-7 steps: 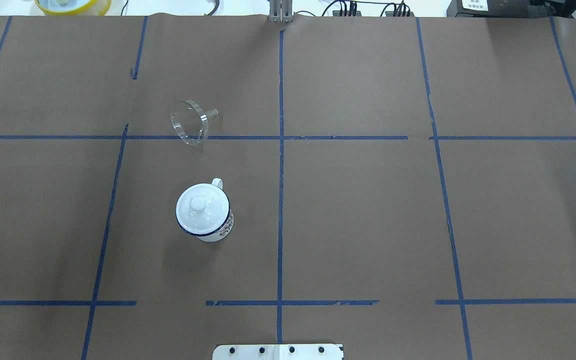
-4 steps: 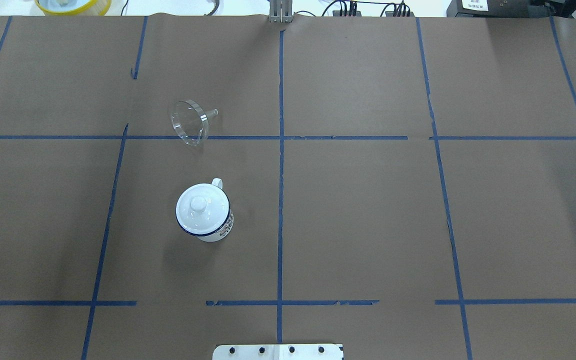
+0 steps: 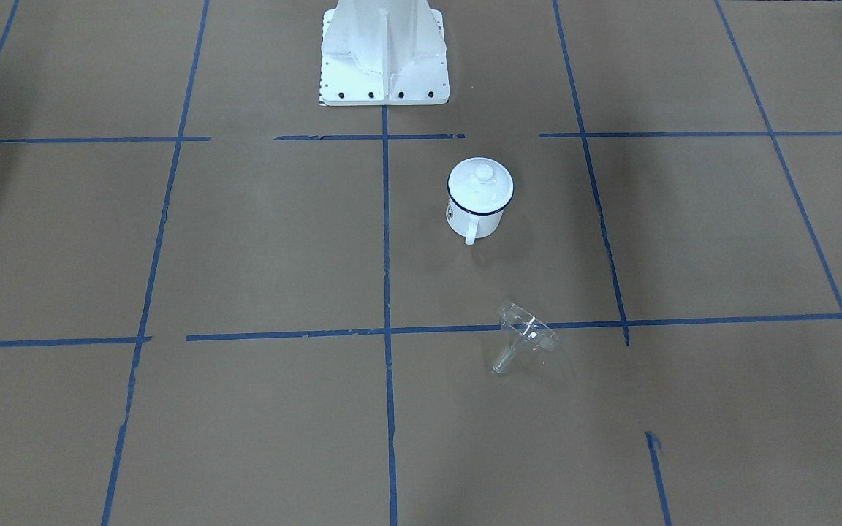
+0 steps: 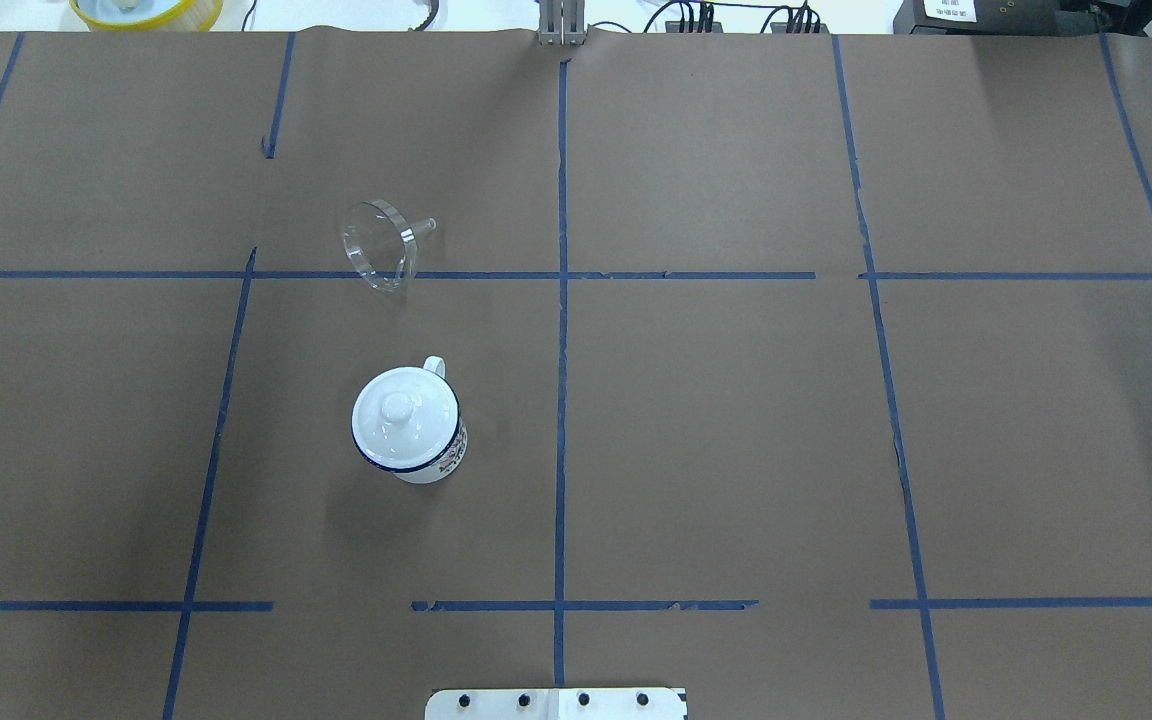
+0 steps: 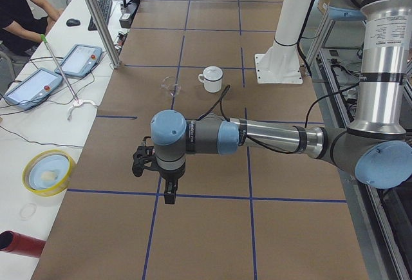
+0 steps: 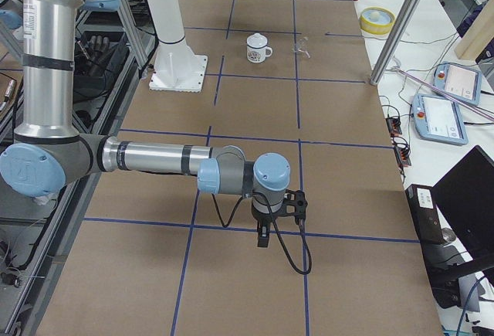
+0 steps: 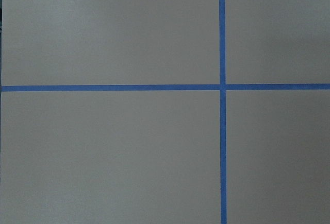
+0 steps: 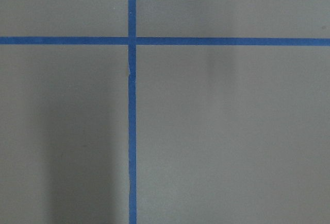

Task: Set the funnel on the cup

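Nearest the robot's side of the desk (image 4: pixel 736 450) stands the cup (image 4: pixel 436 462), upright, handle turned away from the robot. A knobbed white lid (image 4: pixel 401 418) sits on it, closing the mouth. As I read it, that lid has to come off before anything can rest on the rim.

Further out, well apart from the cup, the funnel (image 4: pixel 378 245) lies tipped on its side. The wide mouth rim rests on the paper across a blue tape line (image 4: pixel 686 275), and the spout points away toward the centre line. It will need turning spout-down before it can seat. Being clear plastic, it is hard to pick out, and I'd expect the cone wall to be slippery.

Both things are on the robot's left half, so I'd send the left arm.

Neither arm is near them. The left hand (image 5: pixel 168 196) hangs pointing straight down off a low, stretched forearm at its end of the desk. The right hand (image 6: pixel 264 237) mirrors it at the other end. Both wrist views show only paper and tape. I cannot tell whether either hand is released or clenched; neither holds anything.
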{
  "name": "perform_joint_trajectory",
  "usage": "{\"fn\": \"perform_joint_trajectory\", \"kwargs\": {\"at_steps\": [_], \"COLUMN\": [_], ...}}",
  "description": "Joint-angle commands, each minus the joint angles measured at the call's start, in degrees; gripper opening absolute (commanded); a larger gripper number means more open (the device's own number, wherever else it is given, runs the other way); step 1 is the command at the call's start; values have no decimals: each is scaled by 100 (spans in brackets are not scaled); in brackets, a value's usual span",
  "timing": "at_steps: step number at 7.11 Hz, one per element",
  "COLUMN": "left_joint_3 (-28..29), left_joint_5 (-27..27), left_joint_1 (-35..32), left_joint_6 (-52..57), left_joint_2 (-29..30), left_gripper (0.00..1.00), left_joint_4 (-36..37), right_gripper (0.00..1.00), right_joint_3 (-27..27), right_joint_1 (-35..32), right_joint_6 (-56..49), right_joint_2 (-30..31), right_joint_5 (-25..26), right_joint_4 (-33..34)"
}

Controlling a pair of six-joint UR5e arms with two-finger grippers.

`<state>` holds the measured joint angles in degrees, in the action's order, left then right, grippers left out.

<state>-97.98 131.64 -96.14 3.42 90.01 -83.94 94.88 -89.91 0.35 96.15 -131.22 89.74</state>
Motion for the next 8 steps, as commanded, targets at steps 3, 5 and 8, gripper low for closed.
{"fn": "perform_joint_trajectory", "kwargs": {"at_steps": [3, 5, 8], "left_joint_3": [-1360, -2003, -2050], "left_joint_5": [169, 143, 38], "left_joint_1": [1584, 2393, 4026], "left_joint_6": [-3058, -4510, -7130], "left_joint_2": [69, 296, 1690], "left_gripper": [100, 100, 100], "left_joint_4": [9, 27, 175], "right_gripper": [100, 100, 100], "right_joint_3": [4, 4, 4], "right_joint_1": [0, 0, 0], "right_joint_6": [0, 0, 0], "right_joint_2": [0, 0, 0], "right_joint_5": [0, 0, 0], "right_joint_4": [0, 0, 0]}}
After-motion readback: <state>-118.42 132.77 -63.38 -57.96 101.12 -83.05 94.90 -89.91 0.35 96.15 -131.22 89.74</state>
